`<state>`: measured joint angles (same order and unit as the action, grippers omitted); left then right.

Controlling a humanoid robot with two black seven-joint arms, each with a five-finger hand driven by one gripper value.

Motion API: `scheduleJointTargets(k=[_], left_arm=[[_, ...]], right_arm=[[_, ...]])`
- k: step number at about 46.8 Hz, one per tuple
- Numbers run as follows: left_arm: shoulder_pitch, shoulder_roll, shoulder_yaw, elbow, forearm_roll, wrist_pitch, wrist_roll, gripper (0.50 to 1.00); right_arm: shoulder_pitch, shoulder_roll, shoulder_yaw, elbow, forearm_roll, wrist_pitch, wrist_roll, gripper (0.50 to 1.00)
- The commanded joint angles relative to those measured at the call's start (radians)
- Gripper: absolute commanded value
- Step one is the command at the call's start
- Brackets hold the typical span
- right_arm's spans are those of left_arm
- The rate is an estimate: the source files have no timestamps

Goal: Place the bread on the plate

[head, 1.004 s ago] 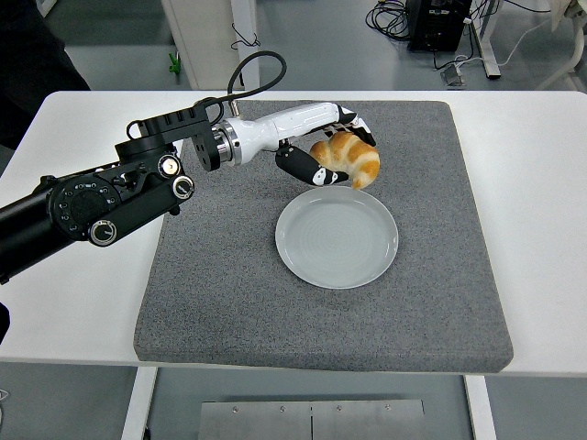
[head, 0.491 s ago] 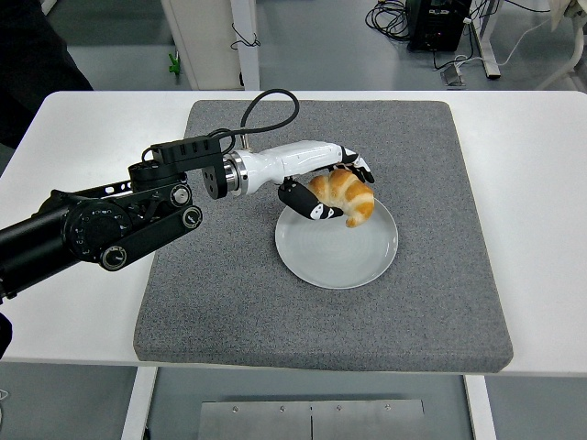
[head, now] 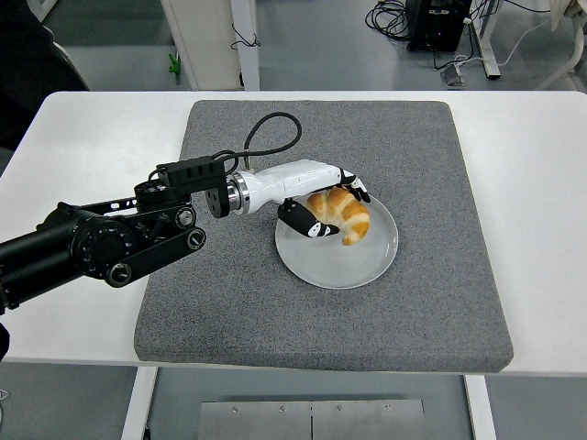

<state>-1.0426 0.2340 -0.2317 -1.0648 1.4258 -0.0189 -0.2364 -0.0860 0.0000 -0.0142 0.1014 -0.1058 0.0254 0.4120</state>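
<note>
A golden croissant (head: 343,214) lies over the upper left part of the pale grey plate (head: 353,261). My left hand (head: 323,209) is shut on it, white fingers curled over its top and the black thumb under its left end. Whether the bread rests on the plate or hangs just above it I cannot tell. The black left arm (head: 110,243) reaches in from the left edge. The right arm is out of the picture.
The plate sits near the middle of a grey foam mat (head: 440,183) on the white table (head: 532,165). A black cable (head: 271,128) loops up from the wrist. Table legs and cables show on the floor at the top.
The left hand has carried the croissant down and toward me, from above the plate's far rim to low over the plate. The arm has followed toward the near edge.
</note>
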Motion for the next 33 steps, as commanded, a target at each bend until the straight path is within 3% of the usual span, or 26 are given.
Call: scheduleJointTargets(k=[1, 33], left_arm=[[0.001, -0.001, 0.0, 0.0, 0.002, 0.008, -0.001, 0.654], [0.03, -0.033, 0.043, 0.017, 0.044, 0.066, -0.001, 0.654]], right_arm=[[0.0, 0.0, 0.0, 0.0, 0.0, 0.001, 0.001, 1.0], [0.0, 0.0, 0.0, 0.0, 0.0, 0.001, 0.001, 1.0]])
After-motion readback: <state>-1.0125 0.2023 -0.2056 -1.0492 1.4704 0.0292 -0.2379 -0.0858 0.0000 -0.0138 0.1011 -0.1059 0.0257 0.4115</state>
